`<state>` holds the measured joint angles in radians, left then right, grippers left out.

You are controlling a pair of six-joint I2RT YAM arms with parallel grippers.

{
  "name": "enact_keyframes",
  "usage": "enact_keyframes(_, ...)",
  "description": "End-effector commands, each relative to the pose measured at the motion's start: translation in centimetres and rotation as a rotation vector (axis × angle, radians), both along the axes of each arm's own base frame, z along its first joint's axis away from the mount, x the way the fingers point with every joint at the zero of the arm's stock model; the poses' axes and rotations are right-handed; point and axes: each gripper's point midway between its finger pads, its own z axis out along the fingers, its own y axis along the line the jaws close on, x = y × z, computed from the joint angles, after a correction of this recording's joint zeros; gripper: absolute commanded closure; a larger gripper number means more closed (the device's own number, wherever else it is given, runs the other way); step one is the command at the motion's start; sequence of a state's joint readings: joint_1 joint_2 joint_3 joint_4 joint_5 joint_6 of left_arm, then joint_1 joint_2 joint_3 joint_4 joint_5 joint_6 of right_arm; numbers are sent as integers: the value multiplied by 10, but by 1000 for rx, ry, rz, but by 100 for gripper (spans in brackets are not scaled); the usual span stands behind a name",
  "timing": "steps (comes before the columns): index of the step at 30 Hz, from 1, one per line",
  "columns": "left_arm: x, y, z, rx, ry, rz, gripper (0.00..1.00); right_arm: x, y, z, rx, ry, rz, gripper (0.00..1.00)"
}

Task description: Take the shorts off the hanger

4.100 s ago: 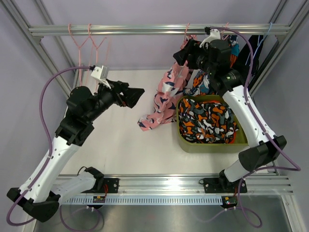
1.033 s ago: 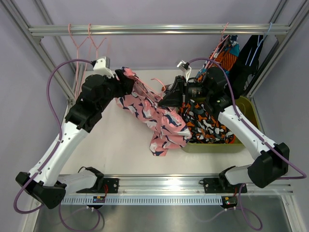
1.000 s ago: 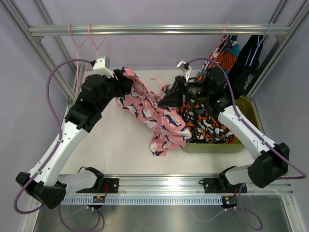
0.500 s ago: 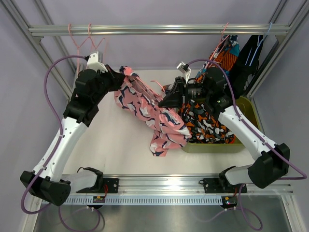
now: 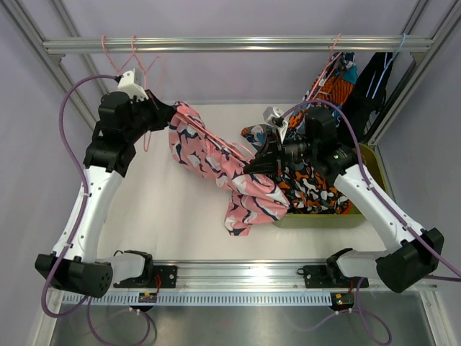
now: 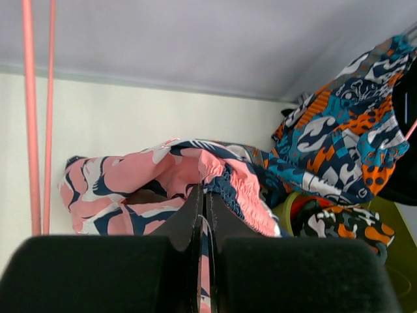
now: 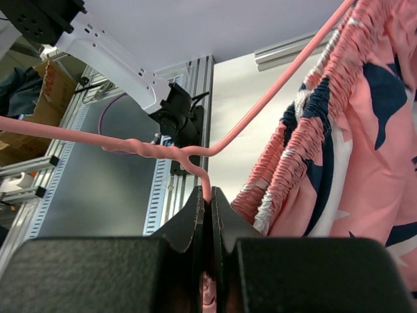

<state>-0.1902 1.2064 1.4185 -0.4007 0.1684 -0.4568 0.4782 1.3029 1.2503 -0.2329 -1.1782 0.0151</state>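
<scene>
The pink shorts (image 5: 216, 155) with navy-white print stretch across the middle of the table between both arms. My left gripper (image 5: 171, 115) is shut on their gathered waistband at the left end; in the left wrist view the fabric (image 6: 130, 186) sits pinched between the closed left gripper (image 6: 203, 193). My right gripper (image 5: 253, 167) is shut on an arm of the pink wire hanger (image 7: 150, 150). The hanger's arm runs through the elastic waistband of the shorts (image 7: 365, 130), just left of the right gripper (image 7: 208, 193).
A green bin (image 5: 317, 218) at the right holds camouflage shorts (image 5: 317, 187). Teal-orange shorts (image 5: 338, 79) and black shorts (image 5: 378, 79) hang from the top rail (image 5: 238, 45) at the right. Empty pink hangers (image 5: 133, 58) hang at its left end.
My left gripper has shut on the waistband and drawn back to the left, stretching the shorts out. The right gripper has shifted left and down with the hanger.
</scene>
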Motion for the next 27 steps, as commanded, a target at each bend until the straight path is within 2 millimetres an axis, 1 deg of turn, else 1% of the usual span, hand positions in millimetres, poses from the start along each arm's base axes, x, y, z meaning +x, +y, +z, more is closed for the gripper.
enact_keyframes(1, 18, 25, 20, 20, -71, 92, 100, -37, -12, 23, 48, -84, 83, 100)
enact_keyframes(2, 19, 26, 11, 27, -49, 91, 100, -41, -13, 32, 75, -126, 90, 100)
enact_keyframes(5, 18, 30, -2, 51, -7, 101, 100, -47, -16, 42, 89, -150, 108, 100)
enact_keyframes(7, 17, 36, -7, 61, 8, 113, 100, -51, -18, 41, 85, -177, 130, 100)
enact_keyframes(8, 18, 41, -8, 62, 11, 125, 100, -54, -20, 38, 68, -154, 138, 100)
enact_keyframes(10, 16, 39, -6, 58, 3, 102, 100, -55, -20, 37, 68, -166, 143, 100)
enact_keyframes(11, 14, 35, -5, 58, -6, 79, 100, -52, -19, 41, 81, -191, 131, 100)
enact_keyframes(12, 11, 24, -8, 48, -11, 8, 100, -51, -18, 45, 86, -154, 114, 100)
enact_keyframes(13, 7, 17, -9, 42, -15, -37, 100, -44, -16, 51, 99, -149, 71, 100)
enact_keyframes(14, 1, 8, -9, 35, -22, -93, 100, -36, -12, 64, 153, -215, 43, 100)
enact_keyframes(15, -8, -6, -9, 25, -38, -189, 100, -32, -10, 73, 175, -177, 10, 100)
enact_keyframes(16, -14, -12, -24, 24, -16, -232, 100, -16, -7, 82, 203, -173, -74, 100)
enact_keyframes(17, -25, -19, -21, 33, -43, -277, 100, -6, -2, 95, 250, -156, -106, 100)
enact_keyframes(18, -34, -26, -23, 31, -52, -330, 100, 2, 1, 101, 274, -145, -131, 100)
enact_keyframes(19, -42, -29, -25, 34, -61, -358, 100, 16, 5, 108, 306, -129, -191, 100)
enact_keyframes(20, -49, -32, -35, 33, -46, -384, 100, 29, 12, 115, 328, -119, -210, 100)
enact_keyframes(21, -59, -34, -31, 36, -71, -409, 100, 35, 17, 120, 341, -76, -224, 100)
enact_keyframes(22, -64, -36, -32, 34, -74, -421, 100, 44, 21, 124, 359, -55, -256, 100)
enact_keyframes(23, -68, -37, -41, 31, -60, -428, 100, 53, 27, 130, 373, -47, -263, 100)
enact_keyframes(24, -74, -37, -41, 27, -65, -437, 100, 53, 34, 134, 384, -31, -257, 100)
enact_keyframes(25, -76, -38, -43, 24, -61, -441, 100, 55, 36, 146, 411, -50, -269, 100)
enact_keyframes(26, -78, -39, -51, 20, -41, -444, 100, 59, 41, 147, 417, -60, -276, 100)
enact_keyframes(27, -80, -38, -53, 20, -40, -436, 100, 56, 47, 152, 428, -72, -267, 100)
